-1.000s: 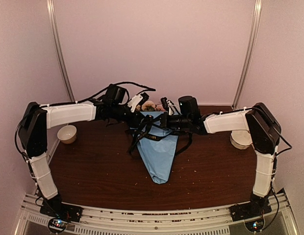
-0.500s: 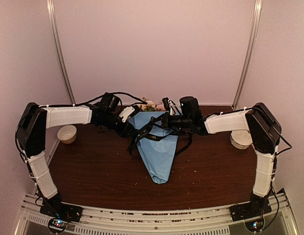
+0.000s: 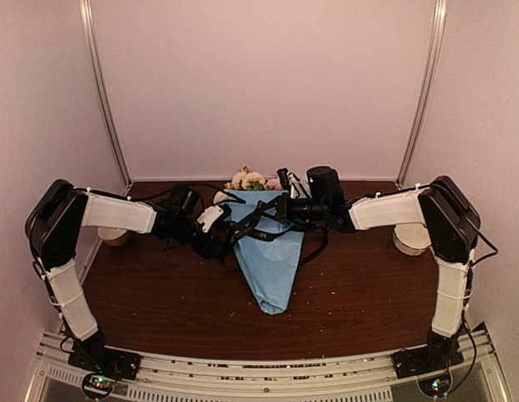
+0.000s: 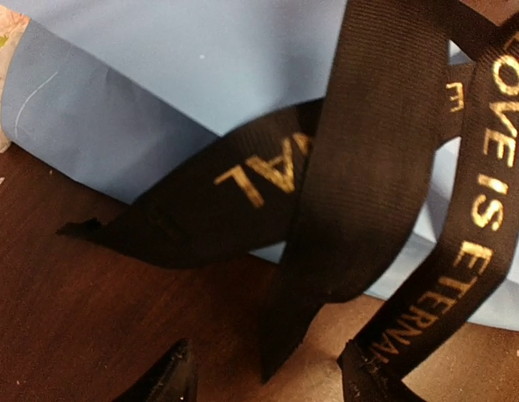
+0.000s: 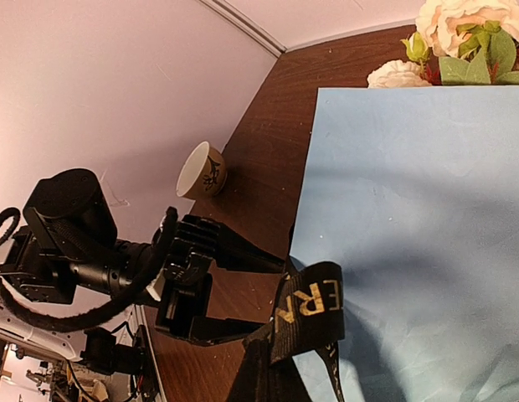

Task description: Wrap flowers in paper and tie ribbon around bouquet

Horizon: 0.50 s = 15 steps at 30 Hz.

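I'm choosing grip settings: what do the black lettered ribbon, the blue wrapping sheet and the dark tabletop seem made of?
The black lettered ribbon looks woven, probably grosgrain fabric: fine ribs, matte, gold print. The blue wrapping sheet seems thin matte paper, judging by its crisp edge and faint crease. The dark brown tabletop: wood or wood-look laminate, slightly glossy.

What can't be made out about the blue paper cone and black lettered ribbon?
- Flower stems: wrapped inside the blue paper cone, every view.
- Right gripper fingertips: in view at the right wrist view's bottom edge, but a dark tangle from above.
- Black lettered ribbon: knotted or not, too small from above; wrist views crop it.
- Cream bowl: mostly behind the left arm, top view.
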Each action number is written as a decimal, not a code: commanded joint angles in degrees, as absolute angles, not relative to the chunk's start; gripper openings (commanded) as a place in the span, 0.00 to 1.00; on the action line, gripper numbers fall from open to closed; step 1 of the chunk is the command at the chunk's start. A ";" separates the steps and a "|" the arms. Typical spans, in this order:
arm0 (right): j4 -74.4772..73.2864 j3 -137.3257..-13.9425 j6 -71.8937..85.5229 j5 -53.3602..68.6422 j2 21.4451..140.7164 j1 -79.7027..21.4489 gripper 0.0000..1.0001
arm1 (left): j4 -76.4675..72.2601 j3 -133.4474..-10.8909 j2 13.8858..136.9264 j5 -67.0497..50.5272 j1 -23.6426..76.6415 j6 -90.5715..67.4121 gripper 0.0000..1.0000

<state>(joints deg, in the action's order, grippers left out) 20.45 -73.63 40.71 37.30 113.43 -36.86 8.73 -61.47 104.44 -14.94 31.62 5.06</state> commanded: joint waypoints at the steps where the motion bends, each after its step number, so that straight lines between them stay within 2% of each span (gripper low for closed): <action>1: 21.85 -73.01 40.85 37.70 112.69 -36.54 0.00 | 2.88 -64.14 107.82 -13.27 31.73 6.05 0.62; 7: 21.23 -73.47 40.42 37.88 112.68 -36.56 0.00 | 6.29 -68.40 113.08 -18.19 31.72 7.27 0.66; 9: 21.12 -73.53 40.25 37.88 112.78 -36.52 0.00 | 5.73 -68.19 113.85 -19.09 31.79 6.70 0.63; 11: 20.94 -73.56 40.29 37.88 112.76 -36.48 0.00 | 5.34 -67.60 113.88 -18.43 31.74 6.08 0.44; 13: 20.73 -73.49 40.15 37.69 112.69 -36.47 0.00 | 5.86 -66.83 112.99 -16.04 31.70 5.41 0.09; 14: 20.59 -73.44 40.09 37.50 112.63 -36.41 0.00 | 5.88 -66.09 111.96 -14.73 31.66 5.02 0.00; 15: 20.43 -73.47 39.96 37.34 112.59 -36.39 0.00 | 5.61 -64.98 110.73 -13.38 31.65 4.48 0.00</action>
<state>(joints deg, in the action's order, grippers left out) 20.34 -73.60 40.66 37.43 113.43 -36.82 7.31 -66.98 113.54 -16.47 31.62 5.85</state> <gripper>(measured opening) 0.007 0.077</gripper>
